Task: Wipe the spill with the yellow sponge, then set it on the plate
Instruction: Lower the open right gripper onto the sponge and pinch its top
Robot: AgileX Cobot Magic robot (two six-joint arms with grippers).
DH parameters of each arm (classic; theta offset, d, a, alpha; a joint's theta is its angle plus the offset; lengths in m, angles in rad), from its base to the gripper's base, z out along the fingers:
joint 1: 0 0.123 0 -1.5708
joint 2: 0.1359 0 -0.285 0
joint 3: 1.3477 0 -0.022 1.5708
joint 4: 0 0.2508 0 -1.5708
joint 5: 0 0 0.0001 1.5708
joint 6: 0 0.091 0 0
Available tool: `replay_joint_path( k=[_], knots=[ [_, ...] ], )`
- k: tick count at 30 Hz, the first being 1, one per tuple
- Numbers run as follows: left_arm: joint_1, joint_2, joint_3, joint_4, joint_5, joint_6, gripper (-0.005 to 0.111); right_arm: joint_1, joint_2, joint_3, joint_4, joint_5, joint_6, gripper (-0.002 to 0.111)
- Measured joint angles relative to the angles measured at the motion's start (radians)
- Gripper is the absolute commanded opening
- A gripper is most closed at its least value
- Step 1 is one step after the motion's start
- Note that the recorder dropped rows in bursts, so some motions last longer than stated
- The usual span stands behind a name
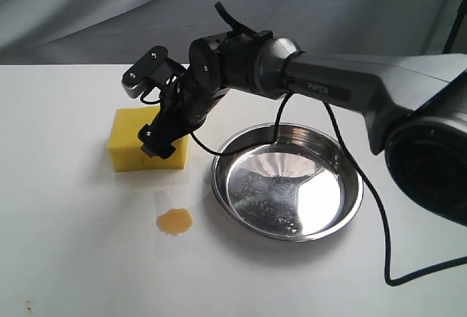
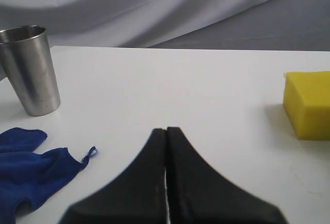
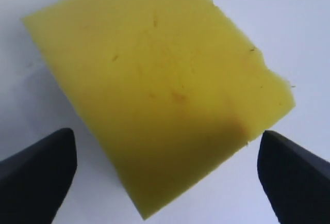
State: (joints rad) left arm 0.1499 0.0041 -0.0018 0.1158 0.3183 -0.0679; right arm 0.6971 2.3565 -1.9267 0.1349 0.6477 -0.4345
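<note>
Yellow foam sponge lies left of your shiny round plate, with the glossy amber spill nearer. Your right wrist view and the exterior view show the right gripper spread over the sponge. The left wrist view alone shows the left gripper pressed together, a steel cup and blue cloth.

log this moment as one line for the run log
phase: approach | right gripper: open at yellow sponge, not closed on it | left gripper: shut, apart from sponge | spill: unwiped | plate: without sponge
</note>
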Motion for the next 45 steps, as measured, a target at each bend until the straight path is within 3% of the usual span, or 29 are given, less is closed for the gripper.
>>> replay_joint_path(
  k=[20, 33, 39, 45],
  knots=[
    [0.0, 0.0, 0.0, 0.0, 0.0, 0.0, 0.0, 0.0, 0.023, 0.0, -0.004, 0.01, 0.0, 0.001],
    [0.0, 0.0, 0.0, 0.0, 0.0, 0.0, 0.0, 0.0, -0.045, 0.0, -0.008, 0.03, -0.003, 0.0],
    [0.0, 0.0, 0.0, 0.0, 0.0, 0.0, 0.0, 0.0, -0.109, 0.002, 0.004, 0.149, -0.026, 0.0],
    [0.0, 0.0, 0.0, 0.0, 0.0, 0.0, 0.0, 0.0, -0.156, 0.122, 0.086, 0.167, -0.117, 0.0]
  ],
)
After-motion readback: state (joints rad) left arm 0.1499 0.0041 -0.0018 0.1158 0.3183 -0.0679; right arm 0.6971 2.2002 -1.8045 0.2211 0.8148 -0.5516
